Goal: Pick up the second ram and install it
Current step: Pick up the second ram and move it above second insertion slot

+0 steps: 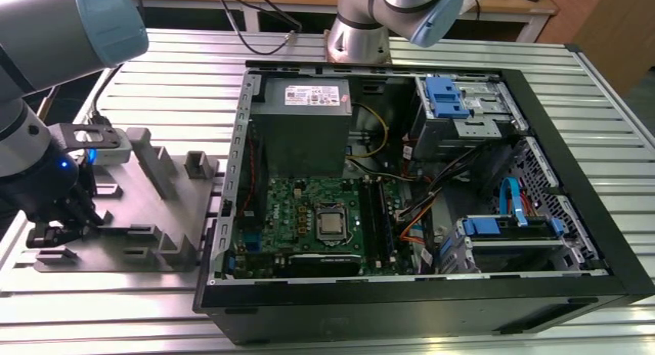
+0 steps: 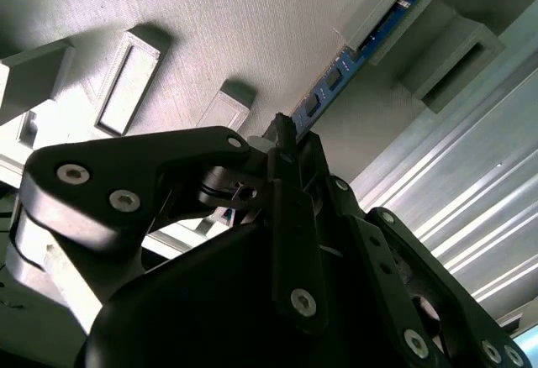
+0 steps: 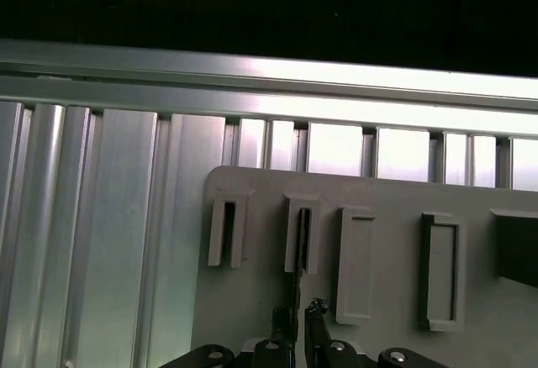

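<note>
The second ram point(image 2: 336, 74) is a thin dark board with a blue sheen, standing on edge on the grey fixture plate point(image 1: 128, 221). Its far end sits in a grey slotted block point(image 2: 395, 11). In the first wrist view the ram point(image 3: 298, 259) runs as a dark edge from a holder slot point(image 3: 301, 235) down to my gripper point(image 3: 299, 322). My gripper point(image 2: 282, 133) is shut on the near end of the stick. In the exterior view my gripper point(image 1: 51, 234) is low over the fixture's near corner at that view's left. The motherboard point(image 1: 307, 209) with its long black slots point(image 1: 379, 217) lies inside the open computer case point(image 1: 573, 240).
Several grey upright blocks point(image 1: 159, 167) stand on the fixture plate between my gripper and the case wall point(image 1: 230, 186). The base of another arm point(image 1: 358, 33) stands behind the case. Everything rests on a ribbed aluminium table point(image 1: 614, 87), whose edge point(image 3: 269, 74) runs past the fixture.
</note>
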You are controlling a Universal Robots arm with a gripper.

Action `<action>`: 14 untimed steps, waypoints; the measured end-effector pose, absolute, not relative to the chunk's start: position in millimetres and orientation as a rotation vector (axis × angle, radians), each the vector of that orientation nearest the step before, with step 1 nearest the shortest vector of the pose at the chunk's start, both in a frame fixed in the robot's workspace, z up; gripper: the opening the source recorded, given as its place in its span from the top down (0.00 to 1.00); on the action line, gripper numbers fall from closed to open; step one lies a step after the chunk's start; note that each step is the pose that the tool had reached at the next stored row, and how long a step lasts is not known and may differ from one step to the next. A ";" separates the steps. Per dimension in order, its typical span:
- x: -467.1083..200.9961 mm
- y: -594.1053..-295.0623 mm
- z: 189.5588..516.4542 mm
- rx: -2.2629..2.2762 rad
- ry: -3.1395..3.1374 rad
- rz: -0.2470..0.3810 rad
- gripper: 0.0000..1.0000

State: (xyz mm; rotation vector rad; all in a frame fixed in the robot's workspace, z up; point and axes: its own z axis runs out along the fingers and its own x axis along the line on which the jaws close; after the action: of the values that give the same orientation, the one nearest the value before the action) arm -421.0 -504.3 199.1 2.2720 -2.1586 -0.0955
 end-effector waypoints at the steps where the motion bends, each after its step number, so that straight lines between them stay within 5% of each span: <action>1: -421.0 -504.3 199.1 2.272 -2.159 -0.096 0.82; 14: -421.0 -504.3 200.1 2.273 -2.159 -0.097 0.82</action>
State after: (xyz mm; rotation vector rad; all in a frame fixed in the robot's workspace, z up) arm -421.0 -504.3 200.1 2.2727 -2.1593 -0.0972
